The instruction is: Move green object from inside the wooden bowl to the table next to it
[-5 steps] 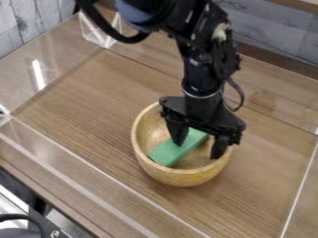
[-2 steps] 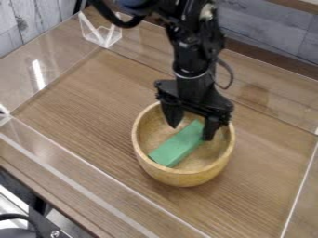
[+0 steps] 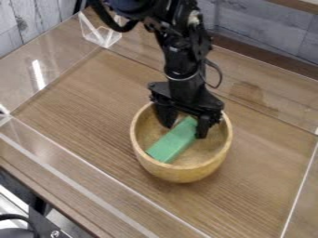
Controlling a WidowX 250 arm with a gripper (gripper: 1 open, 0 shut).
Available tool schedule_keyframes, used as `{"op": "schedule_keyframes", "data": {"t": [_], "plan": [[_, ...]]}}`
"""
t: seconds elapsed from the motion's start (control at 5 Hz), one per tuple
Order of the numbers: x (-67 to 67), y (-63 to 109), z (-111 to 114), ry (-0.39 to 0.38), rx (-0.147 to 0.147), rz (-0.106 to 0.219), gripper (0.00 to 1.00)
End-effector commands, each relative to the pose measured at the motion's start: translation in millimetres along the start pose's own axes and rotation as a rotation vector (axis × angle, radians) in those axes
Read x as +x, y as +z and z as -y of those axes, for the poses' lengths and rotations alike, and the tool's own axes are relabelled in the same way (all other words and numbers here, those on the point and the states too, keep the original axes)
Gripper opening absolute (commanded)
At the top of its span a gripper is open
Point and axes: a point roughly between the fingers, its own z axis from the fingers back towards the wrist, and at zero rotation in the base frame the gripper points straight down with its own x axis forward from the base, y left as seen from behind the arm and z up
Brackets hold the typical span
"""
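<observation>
Black gripper over far side of wooden bowl, jaws spread wide, nothing gripped. Since the earlier frames: arm shifted back and a little left from its first position over the bowl's right side, baring more of the green object. Green object: below and just in front of gripper, inside bowl, flat, smooth, elongated, lying slantwise, far end partly hidden by a finger. Beneath bowl, brown table, reaching out both sides of gripper.
</observation>
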Motion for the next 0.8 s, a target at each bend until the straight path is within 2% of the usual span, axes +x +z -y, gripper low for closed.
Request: {"op": "schedule_keyframes", "data": {"t": [0.0, 0.2, 0.6], "plan": [[7.6, 10.9, -2, -0.028, -0.013, 0.039, 1.0], [10.6, 11.3, -5, -0.065, -0.018, 0.034, 0.0], [8.9, 31.8, -8, 0.064, -0.011, 0.057, 0.0]]}}
